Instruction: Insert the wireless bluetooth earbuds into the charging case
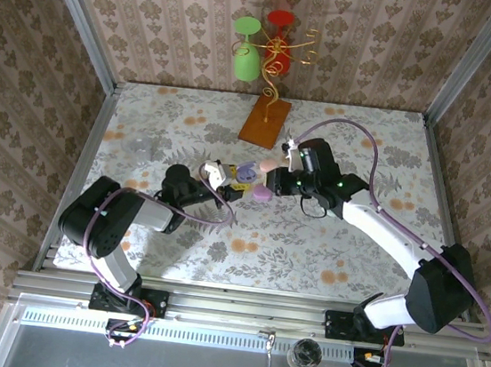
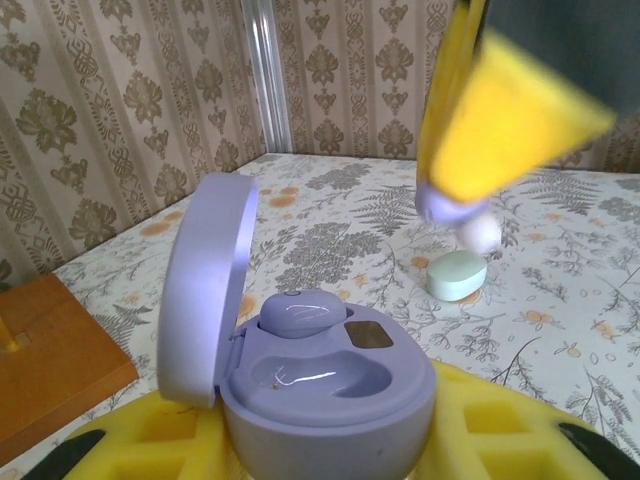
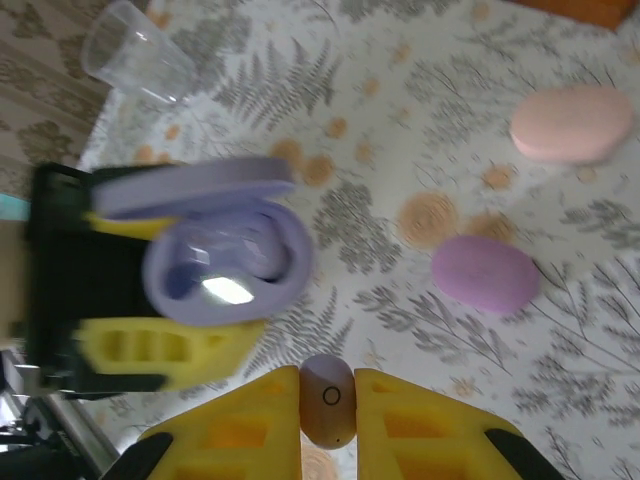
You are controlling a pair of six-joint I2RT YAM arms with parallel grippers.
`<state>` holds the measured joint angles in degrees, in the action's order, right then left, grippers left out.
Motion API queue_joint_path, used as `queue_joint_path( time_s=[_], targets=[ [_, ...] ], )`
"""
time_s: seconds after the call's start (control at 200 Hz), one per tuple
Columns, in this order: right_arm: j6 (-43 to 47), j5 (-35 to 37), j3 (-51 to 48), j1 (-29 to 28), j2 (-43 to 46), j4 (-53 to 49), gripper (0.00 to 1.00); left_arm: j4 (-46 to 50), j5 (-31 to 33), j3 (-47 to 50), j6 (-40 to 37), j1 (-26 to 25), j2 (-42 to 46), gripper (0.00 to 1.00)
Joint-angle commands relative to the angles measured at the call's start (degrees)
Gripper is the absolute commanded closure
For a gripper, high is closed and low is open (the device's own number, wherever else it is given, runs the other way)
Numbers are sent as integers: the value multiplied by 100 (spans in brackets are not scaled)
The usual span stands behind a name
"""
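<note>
Beige damask walls [image 1: 159,12], floral tabletop [image 1: 175,114]

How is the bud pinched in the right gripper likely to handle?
The earbud looks smooth and rounded, so it may slip or twist in the right gripper. Tiny beside the open lavender case, it is probably very light and apt to roll if dropped.

Pinched between the yellow fingers [image 3: 265,415] of the right gripper [image 3: 327,380]: beige earbud [image 3: 327,408], small ring mark facing camera. Ahead-left of the tips: open lilac charging case [image 3: 225,262], blurred, clamped in the left gripper [image 3: 170,285]. Ahead-right: closed purple case [image 3: 485,275]. Farther beyond: pink case [image 3: 572,123]. Far ahead-left: clear cup [image 3: 135,50]. Closed cases on a floral tablecloth [image 3: 400,330].
</note>
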<state>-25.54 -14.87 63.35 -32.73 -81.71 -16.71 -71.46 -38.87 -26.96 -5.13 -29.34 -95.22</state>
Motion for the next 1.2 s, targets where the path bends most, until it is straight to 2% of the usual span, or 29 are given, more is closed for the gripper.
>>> queue_joint_path(
  time_s=[0.0, 0.43, 1.195],
  targets=[
    [-41, 205, 351, -136, -174, 54, 82, -184, 106, -28, -165, -80, -126, 81],
    [127, -51, 1164, -410, -955, -49, 82, -193, -20, -99, -91, -116, -248, 81],
    [290, -61, 1187, -510, -1360, -244, 82, -201, 73, -116, 61, -37, -87, 81]
  ],
)
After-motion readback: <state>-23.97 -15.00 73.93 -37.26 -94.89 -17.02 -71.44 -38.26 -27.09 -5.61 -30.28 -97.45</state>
